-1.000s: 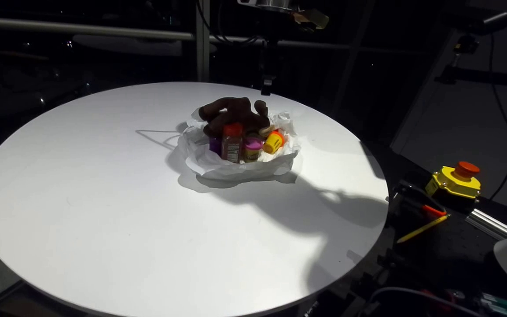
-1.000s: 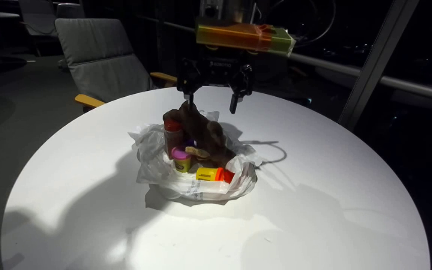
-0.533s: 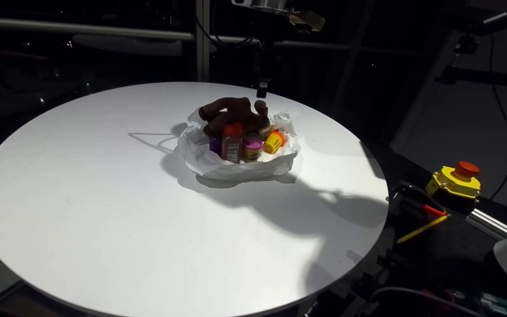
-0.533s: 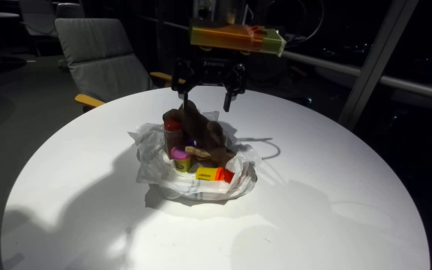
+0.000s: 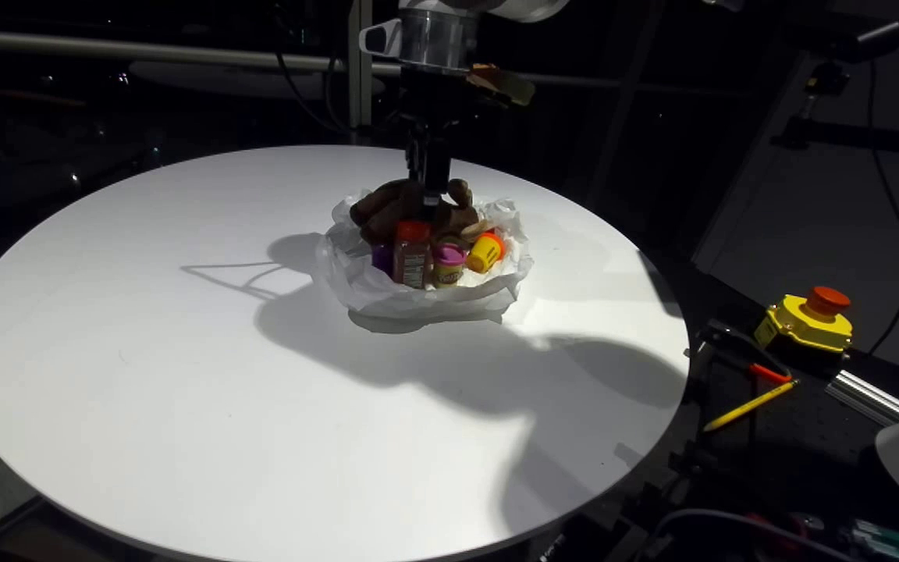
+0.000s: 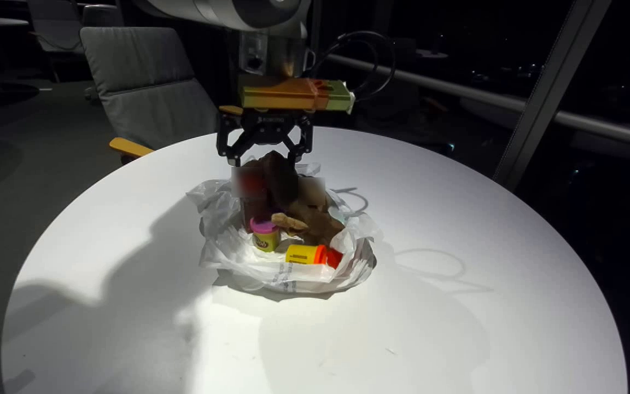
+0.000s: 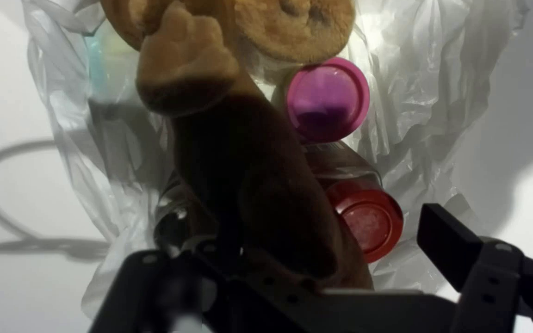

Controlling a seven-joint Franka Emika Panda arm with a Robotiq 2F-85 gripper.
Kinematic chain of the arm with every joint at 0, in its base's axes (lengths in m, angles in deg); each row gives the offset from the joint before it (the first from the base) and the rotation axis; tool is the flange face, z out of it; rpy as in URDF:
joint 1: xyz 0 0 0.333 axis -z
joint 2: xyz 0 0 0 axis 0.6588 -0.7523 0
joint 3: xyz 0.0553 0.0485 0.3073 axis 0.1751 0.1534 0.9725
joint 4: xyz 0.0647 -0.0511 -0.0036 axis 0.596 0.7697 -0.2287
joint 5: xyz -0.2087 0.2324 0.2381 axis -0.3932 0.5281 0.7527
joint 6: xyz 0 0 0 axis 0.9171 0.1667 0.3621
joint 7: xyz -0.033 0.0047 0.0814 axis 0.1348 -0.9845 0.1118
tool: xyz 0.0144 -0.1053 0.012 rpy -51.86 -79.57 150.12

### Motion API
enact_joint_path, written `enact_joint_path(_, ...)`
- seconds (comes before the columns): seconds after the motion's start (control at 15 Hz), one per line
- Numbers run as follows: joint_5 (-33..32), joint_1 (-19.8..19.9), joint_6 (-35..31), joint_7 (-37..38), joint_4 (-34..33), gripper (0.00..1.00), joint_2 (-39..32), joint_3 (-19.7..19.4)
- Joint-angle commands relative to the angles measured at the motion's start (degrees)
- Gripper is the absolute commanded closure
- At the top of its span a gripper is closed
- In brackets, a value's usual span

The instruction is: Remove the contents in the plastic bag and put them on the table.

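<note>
- The gripper (image 6: 264,167) stood wide, its jaws to either side of the brown plush toy (image 7: 248,157); whether they touched it could not be told.
- That toy lay in the white plastic bag (image 5: 418,303), toward one o'clock on the round counter (image 5: 145,390) in an exterior view.
- Within the bag, in an exterior view, a red-lidded jar (image 6: 253,208) stood at ten o'clock, an upright pink-lidded Play-Doh tub (image 6: 265,236) at eight, and a yellow tub (image 6: 305,254) lay on its side at five.
</note>
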Motion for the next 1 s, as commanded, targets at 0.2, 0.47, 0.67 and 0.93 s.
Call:
enact_joint_path(0.2,-3.35,-0.19,-5.41,1.52,1.01,0.54,1.43,-0.4)
enact_joint_path(0.47,-4.9,-0.28,-8.23,2.89,2.54,0.84,3.35,-0.77)
enact_joint_path(0.67,-4.97,-0.02,-8.74,3.74,3.19,0.87,4.23,-0.63)
enact_joint_path(0.93,-5.19,-1.95,-9.83,14.8,12.63,0.85,13.87,-2.02)
